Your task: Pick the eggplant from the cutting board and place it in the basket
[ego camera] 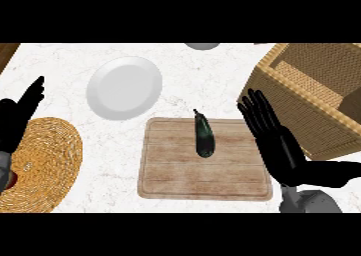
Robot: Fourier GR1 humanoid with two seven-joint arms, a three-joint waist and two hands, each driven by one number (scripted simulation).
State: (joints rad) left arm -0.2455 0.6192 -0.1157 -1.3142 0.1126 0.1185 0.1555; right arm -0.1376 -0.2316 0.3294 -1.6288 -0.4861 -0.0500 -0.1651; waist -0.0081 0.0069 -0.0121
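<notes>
The basket (316,95) runs off the right edge, so only part of it shows. A grey round thing (203,46) at the top is cut off too; it may be a bowl. The left hand (17,117) is by the left edge, partly cut off, with its fingers straight and pointing up, beside a woven mat (46,160).

The eggplant (203,134) lies on the cutting board (183,170) near its top edge, and nothing touches it. The right hand (275,145) is over the board's right edge, between the eggplant and the basket. Its fingers are straight and its thumb is spread wide.

A white plate (124,87) lies up and left of the board, with bare counter (190,75) around it.
</notes>
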